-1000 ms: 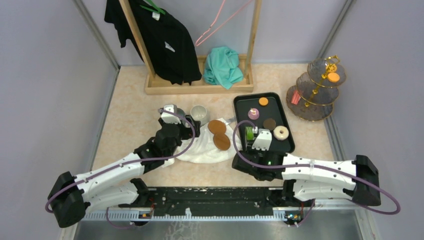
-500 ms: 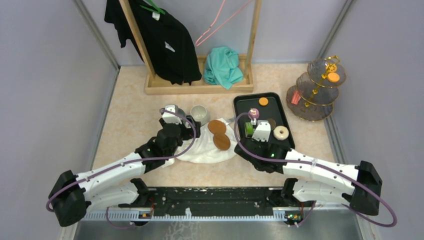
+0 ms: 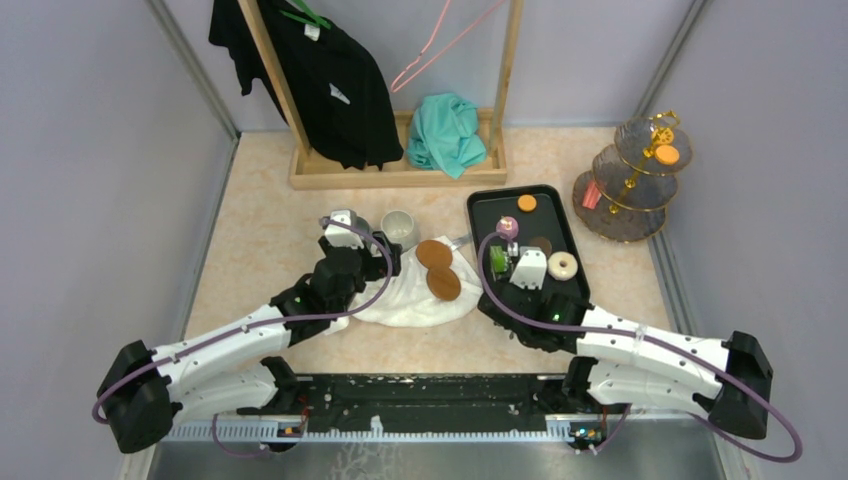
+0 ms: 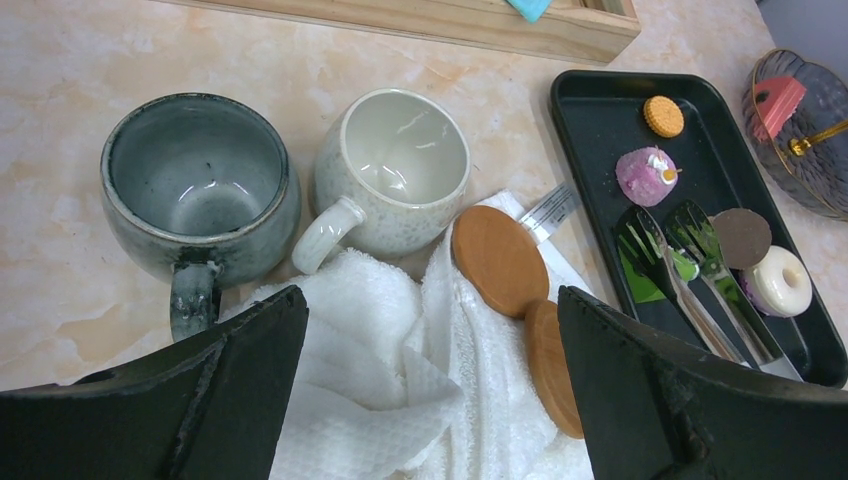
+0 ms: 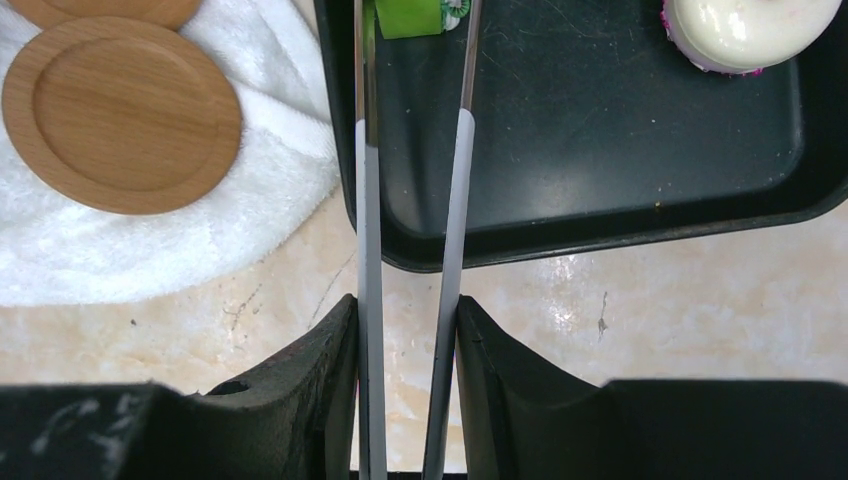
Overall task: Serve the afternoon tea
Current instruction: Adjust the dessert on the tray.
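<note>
Left arm farther forward, right claw (image 5: pixel 408 335) tight on tongs (image 5: pixel 457 200); left claw (image 4: pixel 430 310) agape.

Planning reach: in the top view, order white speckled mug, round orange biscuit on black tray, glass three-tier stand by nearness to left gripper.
From the left gripper:
1. White speckled mug, just ahead.
2. Round orange biscuit, black tray's far end.
3. Glass three-tier stand, far right.

Lab test booth: grey partition walls (image 3: pixel 90 150) enclose a marble-look table (image 3: pixel 262 215).
</note>
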You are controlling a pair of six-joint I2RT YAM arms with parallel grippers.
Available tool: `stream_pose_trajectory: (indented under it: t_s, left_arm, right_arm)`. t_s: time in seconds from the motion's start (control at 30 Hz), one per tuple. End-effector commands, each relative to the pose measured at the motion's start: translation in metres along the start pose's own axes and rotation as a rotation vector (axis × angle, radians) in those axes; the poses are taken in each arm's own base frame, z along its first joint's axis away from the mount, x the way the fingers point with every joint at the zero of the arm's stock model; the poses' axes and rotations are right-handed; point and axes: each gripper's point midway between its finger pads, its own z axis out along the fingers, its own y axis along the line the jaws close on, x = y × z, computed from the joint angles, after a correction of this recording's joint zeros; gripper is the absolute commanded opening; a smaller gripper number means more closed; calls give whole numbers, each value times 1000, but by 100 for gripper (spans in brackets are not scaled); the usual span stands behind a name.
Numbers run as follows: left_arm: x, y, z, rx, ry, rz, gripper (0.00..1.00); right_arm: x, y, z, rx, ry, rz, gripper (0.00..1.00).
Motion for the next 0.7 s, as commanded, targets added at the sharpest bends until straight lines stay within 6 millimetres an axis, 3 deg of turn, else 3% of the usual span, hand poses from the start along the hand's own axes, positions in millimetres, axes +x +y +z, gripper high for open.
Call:
stream_pose_trajectory:
  t_s: [0.0, 0.67]
  left_arm:
    - [-7, -7, -2, 20, -7, -11, 99]
    - [-7, -4, -4, 20, -12, -17, 99]
  right_arm:
    - [1, -6, -2, 1, -3, 40, 36]
    - [34, -2, -10, -5, 55, 26, 39]
